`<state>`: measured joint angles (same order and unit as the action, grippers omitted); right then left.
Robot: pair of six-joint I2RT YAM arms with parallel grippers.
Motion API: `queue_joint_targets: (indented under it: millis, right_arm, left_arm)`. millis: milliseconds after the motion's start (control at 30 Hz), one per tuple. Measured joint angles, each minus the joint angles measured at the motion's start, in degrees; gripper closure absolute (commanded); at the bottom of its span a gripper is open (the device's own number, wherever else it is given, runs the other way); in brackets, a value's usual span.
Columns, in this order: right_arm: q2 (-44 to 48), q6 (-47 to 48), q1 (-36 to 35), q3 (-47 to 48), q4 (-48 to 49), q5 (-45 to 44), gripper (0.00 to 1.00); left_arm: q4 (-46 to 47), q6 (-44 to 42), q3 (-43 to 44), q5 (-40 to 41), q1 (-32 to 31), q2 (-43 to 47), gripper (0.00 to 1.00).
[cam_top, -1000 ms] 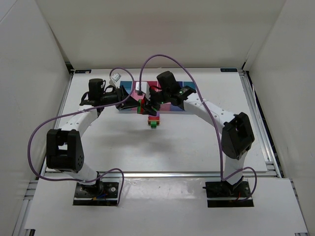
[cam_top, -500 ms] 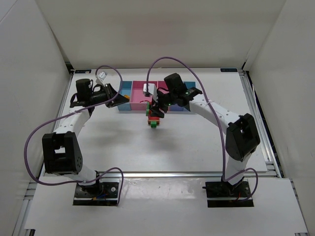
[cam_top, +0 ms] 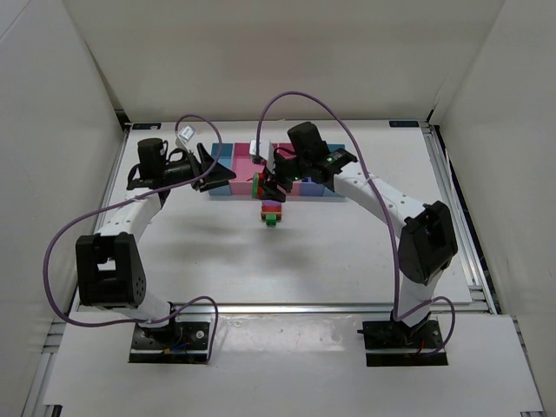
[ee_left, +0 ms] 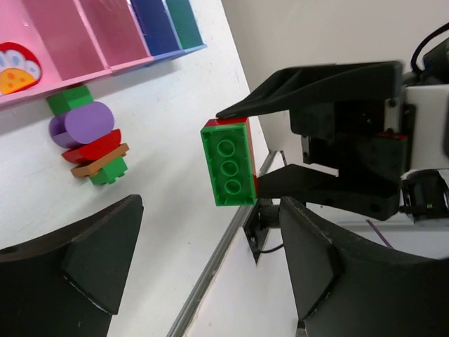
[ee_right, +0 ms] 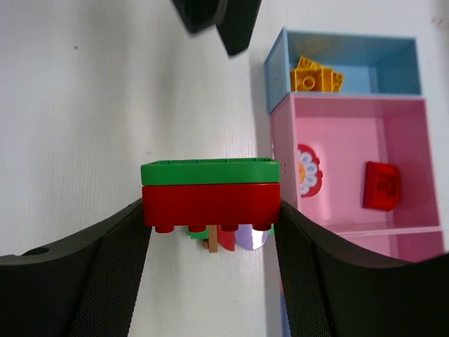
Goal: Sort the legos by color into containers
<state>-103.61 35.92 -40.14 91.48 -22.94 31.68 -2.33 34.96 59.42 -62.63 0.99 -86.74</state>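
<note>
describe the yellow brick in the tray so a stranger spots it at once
Find the long tray at the far side of the table and go to the light blue end compartment at its left end. The yellow-orange brick lies alone there; the pink compartment next door holds a red brick instead.

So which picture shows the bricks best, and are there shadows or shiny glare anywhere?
Top view: soft, even light, only faint grey shadows on the white table, and the bricks look tiny. Right wrist view: the green-and-red bricks clamped between the jaws look huge and sharp, with no glare. Left wrist view: the picture is tilted, but the same bricks are crisp, hollow green underside and all.
</note>
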Motion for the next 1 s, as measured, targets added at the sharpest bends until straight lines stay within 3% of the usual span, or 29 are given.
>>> queue_joint_targets:
  millis: [367, 1000]
  right_arm:
    - [-1.8, -1.2, -2.5, 4.1, 0.4, 2.0, 0.63]
    - [-4.4, -1.3, -3.8, 7.4, 0.7, 2.1, 0.63]
  left_arm:
    - [1.1, 1.1, 1.3, -3.6, -0.5, -2.9, 0.25]
    - [1.6, 1.5, 1.5, -4.9, -3.0, -3.3, 0.27]
